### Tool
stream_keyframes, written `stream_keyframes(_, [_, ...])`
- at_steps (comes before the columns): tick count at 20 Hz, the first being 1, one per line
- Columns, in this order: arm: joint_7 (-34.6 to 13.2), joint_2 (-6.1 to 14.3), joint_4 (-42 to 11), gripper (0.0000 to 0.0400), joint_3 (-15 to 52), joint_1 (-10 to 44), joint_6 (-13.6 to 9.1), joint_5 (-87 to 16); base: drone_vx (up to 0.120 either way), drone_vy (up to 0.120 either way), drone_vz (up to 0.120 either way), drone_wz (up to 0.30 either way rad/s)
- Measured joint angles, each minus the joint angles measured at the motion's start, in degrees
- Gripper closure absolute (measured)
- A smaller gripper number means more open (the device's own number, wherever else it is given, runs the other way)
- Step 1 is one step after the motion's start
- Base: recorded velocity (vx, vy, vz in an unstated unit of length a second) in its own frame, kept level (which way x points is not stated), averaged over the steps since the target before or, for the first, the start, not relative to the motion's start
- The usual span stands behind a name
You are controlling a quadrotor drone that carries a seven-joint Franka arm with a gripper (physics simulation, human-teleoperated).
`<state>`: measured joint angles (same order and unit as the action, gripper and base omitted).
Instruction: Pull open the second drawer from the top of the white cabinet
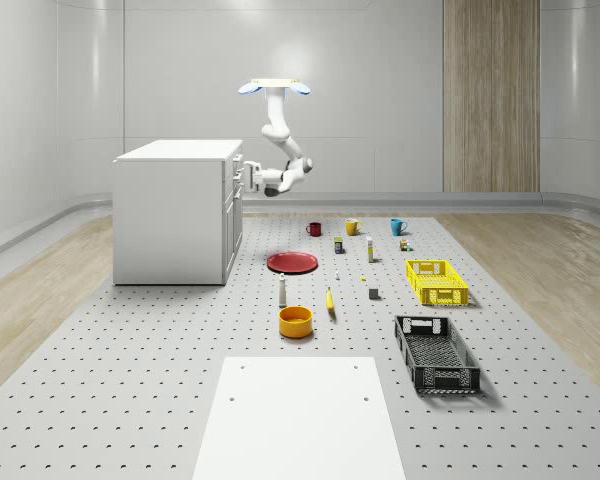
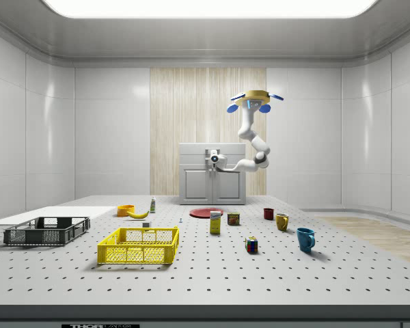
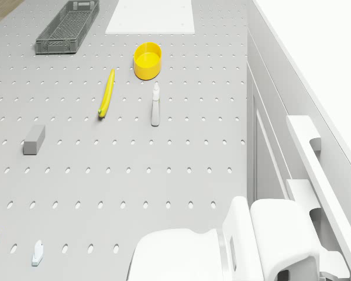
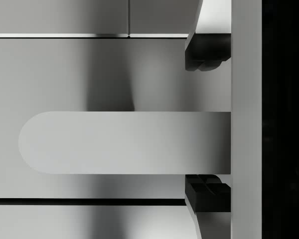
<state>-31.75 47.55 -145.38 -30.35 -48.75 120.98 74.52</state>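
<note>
Cabinet (image 1: pixel 172 212) is seen with all drawers flush, none pulled out yet. The handle (image 4: pixel 124 142) of a drawer is framed between the jaws, which are set wide, above and below the bar, not yet clamped; gripper (image 4: pixel 205 124) is at the cabinet front. Drone (image 1: pixel 273 88) is seen hovering beside the cabinet; closing and pulling are judged left.

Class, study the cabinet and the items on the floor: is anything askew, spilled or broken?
Nothing stands out. The white cabinet stands square, its drawers looking shut, and the banana, orange bowl and crates lie undisturbed. The gripper is at the drawer fronts.
</note>
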Motion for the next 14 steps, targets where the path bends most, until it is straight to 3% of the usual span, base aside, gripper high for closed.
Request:
stream_keyframes(2, [0.1,-0.2,0.0,0.0188,0.3,0.3,-0.2,0.3,0.0,0.0,0.0,0.0])
stream_keyframes(4, [0.2,-0.5,0.1,0.0228,0.6,0.7,-0.4,0.6,0.0,0.0,0.0,0.0])
stream_keyframes(7, [-1.7,-0.5,0.2,0.0227,0.9,0.9,-0.5,-0.2,0.0,0.0,0.0,0.0])
stream_keyframes(8, [1.8,-1.0,-0.1,0.0244,0.6,0.9,-0.7,0.6,0.0,0.0,0.0,0.0])
stream_keyframes(10, [1.5,-1.1,0.0,0.0261,0.9,1.4,-1.0,0.9,0.0,0.0,0.0,0.0])
stream_keyframes(11, [5.0,-1.7,-0.4,0.0259,0.7,1.6,-1.4,1.9,0.0,0.0,0.0,0.0])
stream_keyframes(14, [3.1,-1.5,-0.2,0.0277,1.3,2.7,-2.2,1.6,0.0,0.0,0.0,0.0])
